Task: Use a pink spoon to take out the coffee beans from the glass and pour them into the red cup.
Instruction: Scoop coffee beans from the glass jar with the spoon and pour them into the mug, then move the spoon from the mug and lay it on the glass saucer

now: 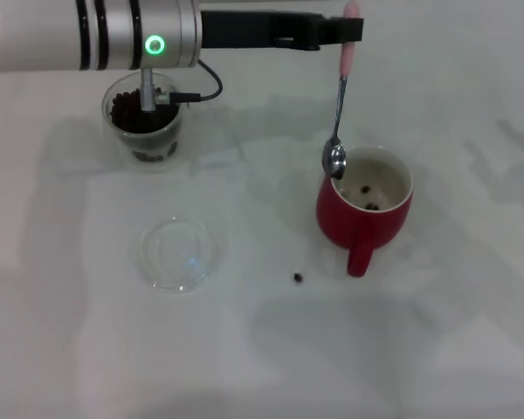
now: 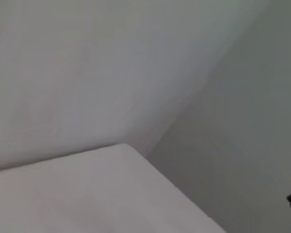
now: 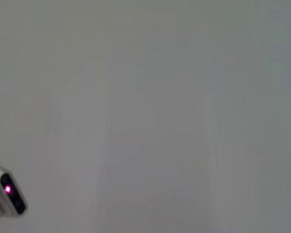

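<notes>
Hanging straight down from the left gripper [image 1: 349,30], jaws clamped on its pink handle end: pink spoon [image 1: 339,105], long axis vertical, bowl over the red cup [image 1: 364,209] rim nearest the glass [image 1: 144,118]. Right gripper unseen.

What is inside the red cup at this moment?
A few coffee beans lie on the cream floor of the red cup. The left gripper hangs the pink spoon with its bowl at the rim; the near wall hides part of the floor.
</notes>
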Controlling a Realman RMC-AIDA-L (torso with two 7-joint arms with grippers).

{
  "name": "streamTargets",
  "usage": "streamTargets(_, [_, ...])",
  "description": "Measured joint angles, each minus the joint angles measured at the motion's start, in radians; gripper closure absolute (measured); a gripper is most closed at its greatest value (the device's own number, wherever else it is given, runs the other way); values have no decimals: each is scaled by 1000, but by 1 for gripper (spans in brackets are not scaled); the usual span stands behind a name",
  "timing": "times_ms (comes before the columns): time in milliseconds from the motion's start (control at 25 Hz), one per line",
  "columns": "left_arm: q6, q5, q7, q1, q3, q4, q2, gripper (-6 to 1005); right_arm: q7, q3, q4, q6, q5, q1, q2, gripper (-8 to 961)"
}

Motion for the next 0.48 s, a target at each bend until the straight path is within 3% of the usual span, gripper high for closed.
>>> streamTargets(480, [-11, -20, 114, -3, 25, 42, -2, 867, -1, 3, 0, 18, 1, 2, 0, 319])
